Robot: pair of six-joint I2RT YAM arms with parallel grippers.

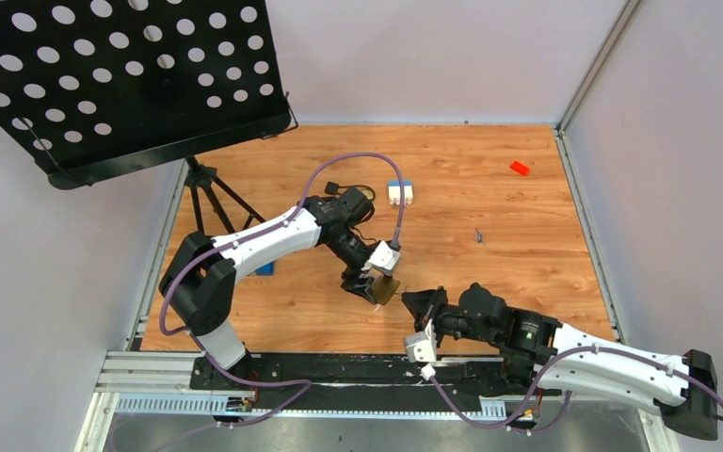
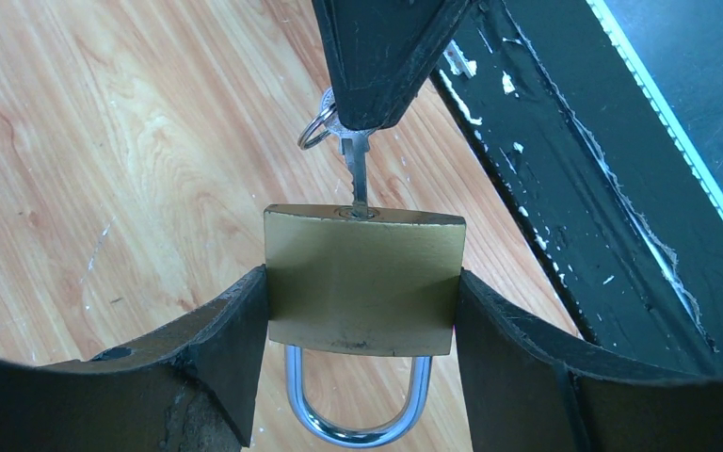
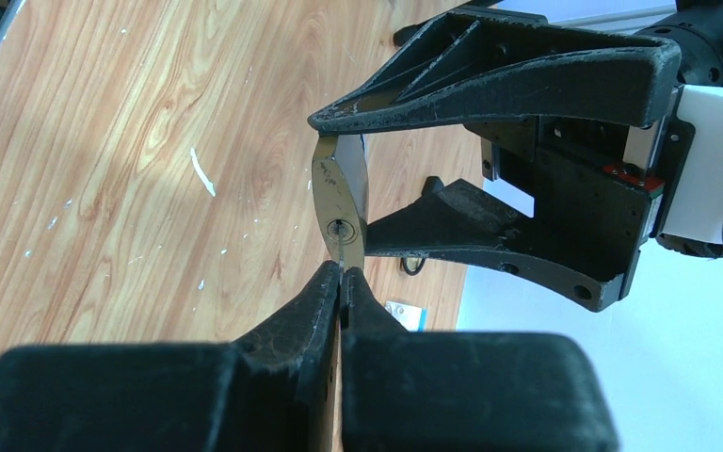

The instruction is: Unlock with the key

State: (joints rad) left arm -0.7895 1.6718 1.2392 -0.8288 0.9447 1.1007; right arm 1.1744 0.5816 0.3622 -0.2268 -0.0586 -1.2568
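Near the front edge of the desk (image 1: pixel 490 273), between the two arm bases, we see the left gripper (image 2: pixel 362 311) clamped on a brass padlock (image 2: pixel 362 278). One finger presses each narrow side of the body. The steel shackle (image 2: pixel 358 414) points back toward the left wrist camera, and both of its legs run into the body. The padlock is held clear of the wood, with its keyhole face turned toward the right arm.

The right gripper (image 3: pixel 341 282) is closed tight on the head of the key (image 2: pixel 356 174), a small grey blade that lines up with the keyhole. We read its tip as just entering the keyhole, while most of the blade shows outside the lock. A thin wire ring (image 2: pixel 313 130) hangs from the key's head beside the right fingertips. From the right wrist, the key appears as a short sliver between the pinched fingers and the round keyhole.

Well apart from the two grippers, toward the back of the desk, lie a red block (image 1: pixel 520 169) and a white-and-blue box (image 1: pixel 401 193). A perforated black music stand (image 1: pixel 122 75) rises over the far left corner
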